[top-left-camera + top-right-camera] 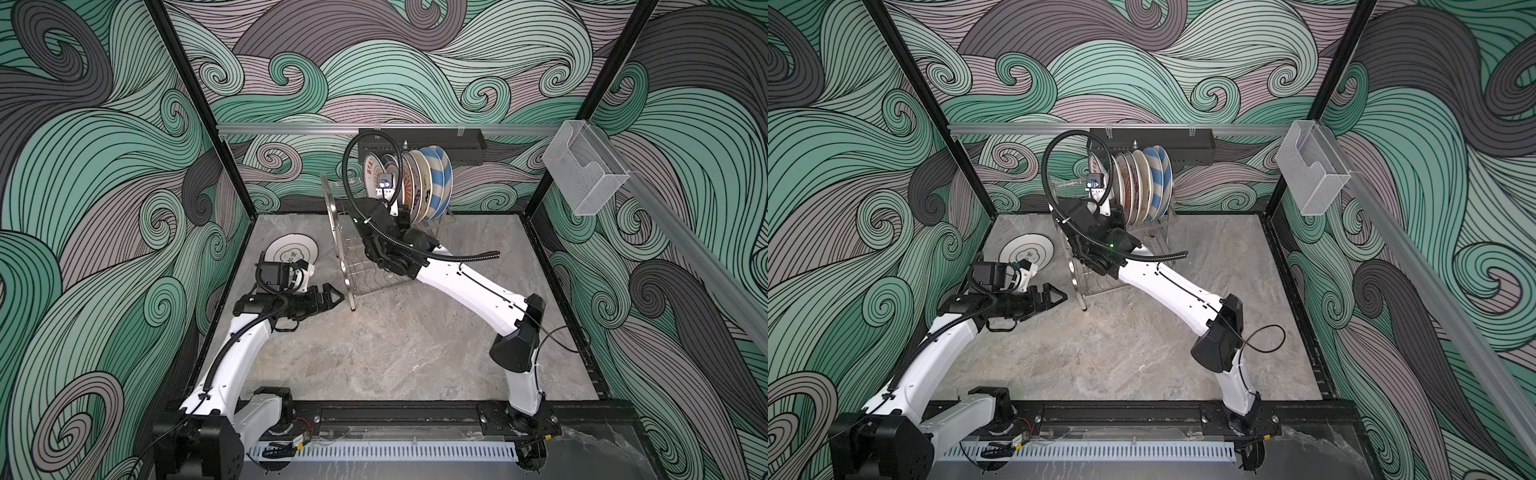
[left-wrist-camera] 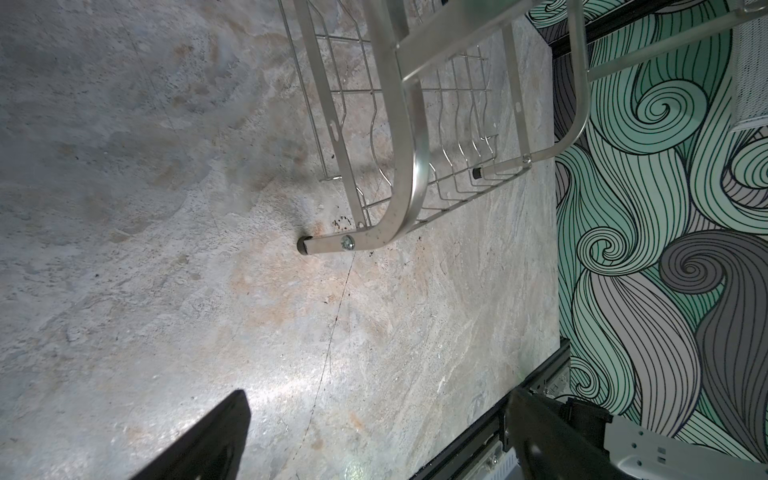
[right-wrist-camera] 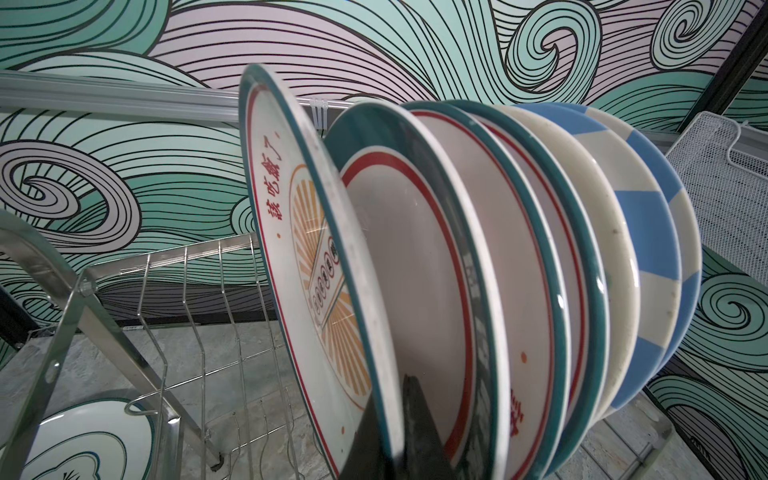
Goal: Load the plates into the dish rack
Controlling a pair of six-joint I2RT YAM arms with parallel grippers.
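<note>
As right gripper (image 3: 390, 403) pinches sunburst plate (image 3: 316, 249) — bottom cut off.

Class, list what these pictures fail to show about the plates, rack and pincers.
Right pincer: hidden by the white-and-black right arm in both top views; cut off at the wrist view's edge.
Whether the teal-rimmed orange-sunburst plate sits in a slot of the shiny steel wire rack: that arm covers its foot, top views.
White round cloud-motif plate: left wrist camera overlaps it, top views.

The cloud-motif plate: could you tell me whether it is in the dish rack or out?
Out: the cloud-motif plate lies flat on the table, left of the dish rack in both top views.
</note>
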